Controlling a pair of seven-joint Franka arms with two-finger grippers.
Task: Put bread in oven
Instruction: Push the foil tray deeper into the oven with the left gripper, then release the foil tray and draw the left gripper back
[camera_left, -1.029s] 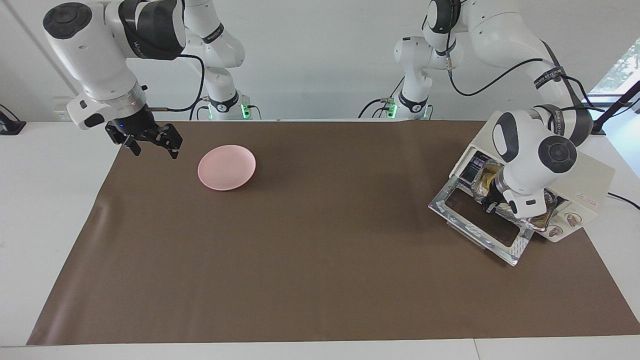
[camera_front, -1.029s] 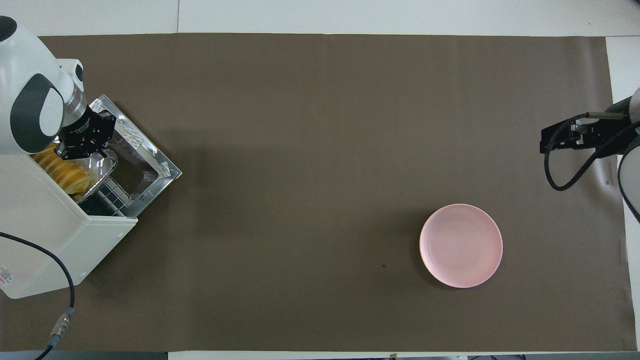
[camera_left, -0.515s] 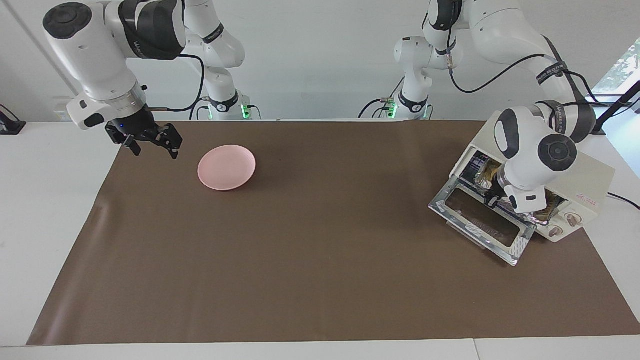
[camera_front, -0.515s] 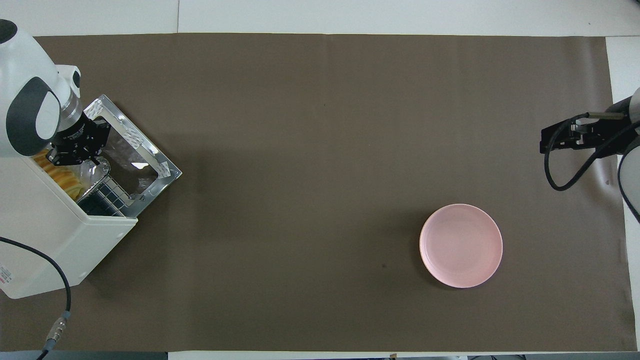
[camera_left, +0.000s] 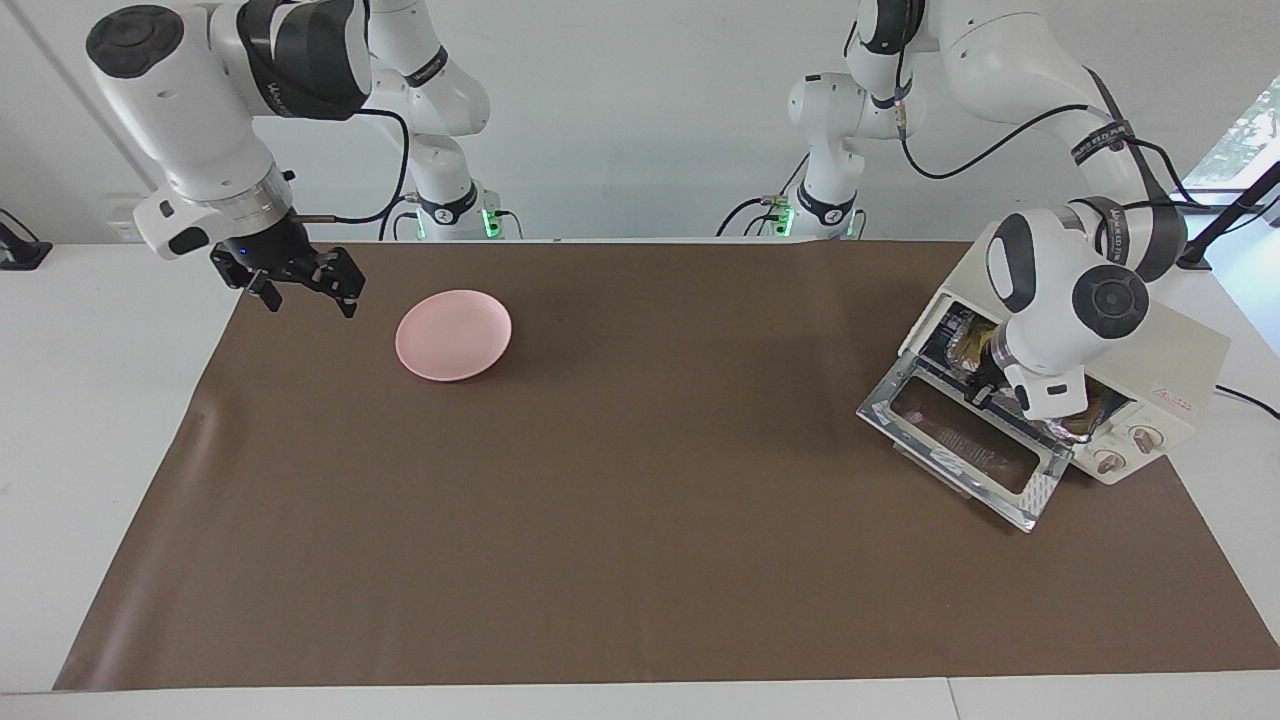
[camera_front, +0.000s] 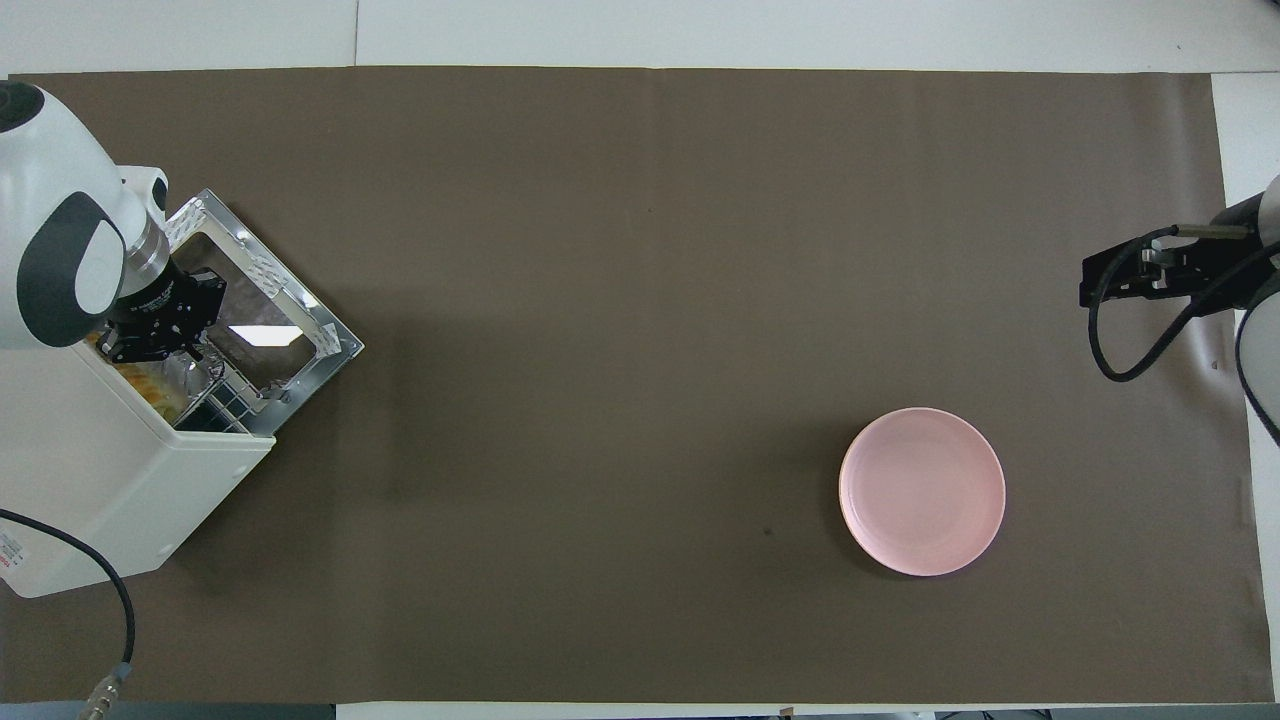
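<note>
The cream-white oven (camera_left: 1185, 355) (camera_front: 95, 470) stands at the left arm's end of the table with its glass door (camera_left: 960, 440) (camera_front: 265, 320) dropped open. Inside its mouth lies the bread (camera_front: 148, 384), a yellow-orange sliver on a crinkled foil tray (camera_left: 1085, 412) (camera_front: 192, 373), mostly hidden by the oven's top and the arm. My left gripper (camera_left: 982, 392) (camera_front: 140, 340) is shut, its tips at the tray's rim in the oven mouth; I cannot tell whether it pinches the rim. My right gripper (camera_left: 305, 297) (camera_front: 1098, 282) waits open over the brown mat's edge, beside the plate.
A pink plate (camera_left: 453, 335) (camera_front: 922, 490) lies bare on the brown mat (camera_left: 640, 520) toward the right arm's end. The oven's black cable (camera_front: 118, 600) trails off near the robots' edge. The open door juts out over the mat.
The left gripper has moved toward the oven's mouth, and the foil tray with the bread has slid deeper inside, so less of both shows. The right arm has not moved.
</note>
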